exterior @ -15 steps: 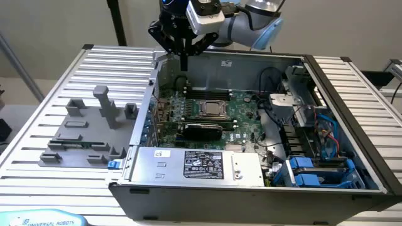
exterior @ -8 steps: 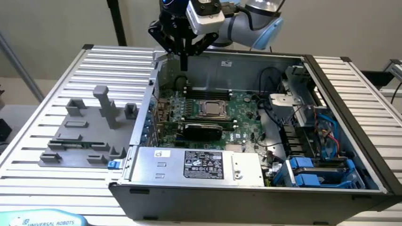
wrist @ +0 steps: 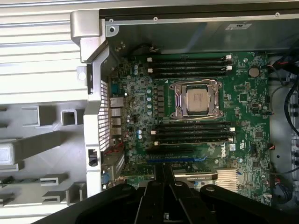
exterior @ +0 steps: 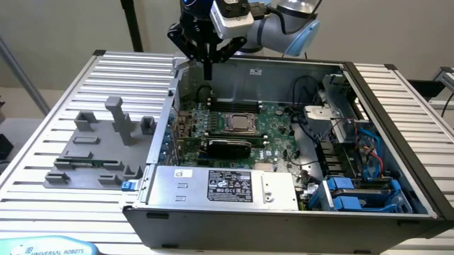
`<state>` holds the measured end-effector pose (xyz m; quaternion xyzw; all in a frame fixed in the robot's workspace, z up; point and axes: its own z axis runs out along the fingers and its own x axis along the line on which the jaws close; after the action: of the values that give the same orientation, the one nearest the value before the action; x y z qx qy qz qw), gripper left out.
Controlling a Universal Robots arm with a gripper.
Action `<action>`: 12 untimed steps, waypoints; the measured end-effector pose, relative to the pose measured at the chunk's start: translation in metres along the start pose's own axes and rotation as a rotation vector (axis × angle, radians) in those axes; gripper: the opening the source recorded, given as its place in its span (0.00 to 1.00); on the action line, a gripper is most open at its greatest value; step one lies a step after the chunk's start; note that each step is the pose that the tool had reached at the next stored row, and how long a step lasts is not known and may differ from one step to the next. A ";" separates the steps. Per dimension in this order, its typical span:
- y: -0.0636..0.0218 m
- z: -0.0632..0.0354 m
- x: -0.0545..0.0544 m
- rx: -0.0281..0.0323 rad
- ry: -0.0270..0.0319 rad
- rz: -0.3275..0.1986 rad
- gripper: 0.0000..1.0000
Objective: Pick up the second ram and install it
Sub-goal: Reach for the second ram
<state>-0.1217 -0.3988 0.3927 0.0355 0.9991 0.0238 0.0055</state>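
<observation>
The second ram (exterior: 84,159) is a thin green stick lying in the grey holder block (exterior: 92,143) on the slatted table, at the exterior view's left, outside the computer case. My gripper (exterior: 208,73) hangs above the case's back corner on that side, well away from the stick. Its fingers are shut together with nothing between them. In the wrist view the shut gripper (wrist: 163,171) points down over the motherboard (wrist: 243,116). Black memory slots (wrist: 191,133) run on both sides of the CPU socket (wrist: 196,99).
The open computer case (exterior: 386,106) has tall metal walls around the board. A power supply (exterior: 220,183) sits at its front, with blue drive bays (exterior: 354,194) and cables at the exterior view's right. Grey posts (exterior: 117,117) rise from the holder block.
</observation>
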 end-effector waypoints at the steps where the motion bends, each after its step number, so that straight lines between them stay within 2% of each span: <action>1: -0.0002 0.0000 0.002 0.0000 0.0002 0.000 0.11; 12: -0.0035 -0.0006 0.050 -0.0001 0.0002 0.000 0.11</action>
<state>-0.1721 -0.3988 0.3926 0.0355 0.9991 0.0238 0.0053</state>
